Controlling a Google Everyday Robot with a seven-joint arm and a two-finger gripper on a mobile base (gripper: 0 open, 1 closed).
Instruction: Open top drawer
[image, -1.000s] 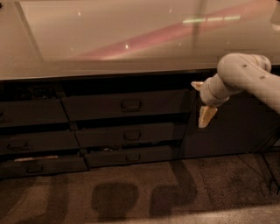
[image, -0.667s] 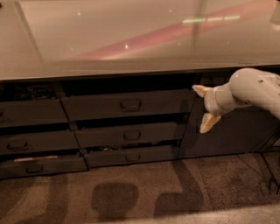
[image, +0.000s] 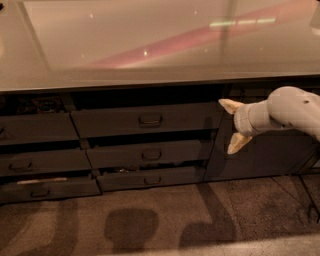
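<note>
- The white two-finger tool (image: 231, 125) is parked just beside the right end of the wide dark grey top drawer (image: 115, 122).
- Its fingers are spread wide.

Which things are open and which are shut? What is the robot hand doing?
top drawer: looks shut or nearly so, handle untouched.
gripper: open, empty, in the air right of the top drawer.
bottom left drawer: slightly open.
cabinet door: shut.
</note>
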